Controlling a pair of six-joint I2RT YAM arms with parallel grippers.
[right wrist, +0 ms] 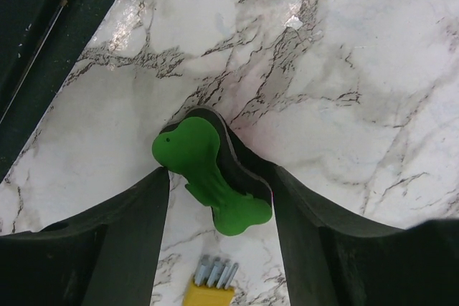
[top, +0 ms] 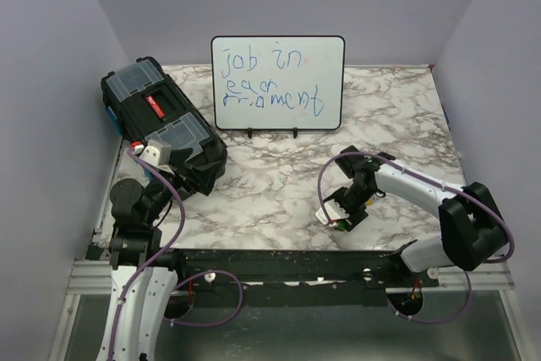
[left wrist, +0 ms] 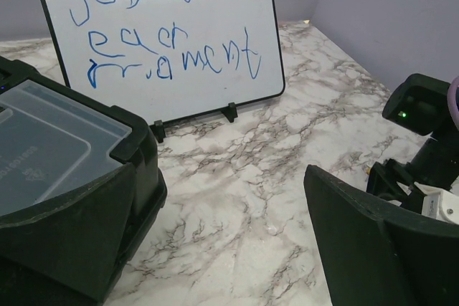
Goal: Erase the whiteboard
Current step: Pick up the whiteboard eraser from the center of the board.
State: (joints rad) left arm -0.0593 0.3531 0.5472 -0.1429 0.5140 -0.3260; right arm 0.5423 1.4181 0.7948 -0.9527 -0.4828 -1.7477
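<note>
The right gripper (right wrist: 219, 173) straddles the green eraser (right wrist: 206, 177), which lies skewed between its fingers; I can't tell if it's clamped. A corner pinch might let it twist free before reaching the whiteboard (top: 277, 82), upright well ahead, blue writing intact.

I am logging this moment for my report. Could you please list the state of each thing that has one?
whiteboard: upright, blue writing not erased.
toolbox: lids closed.
eraser: lying on the table, green side up.
left end effector: open, empty.
right end effector: straddling the eraser; whether it grips is unclear.
</note>
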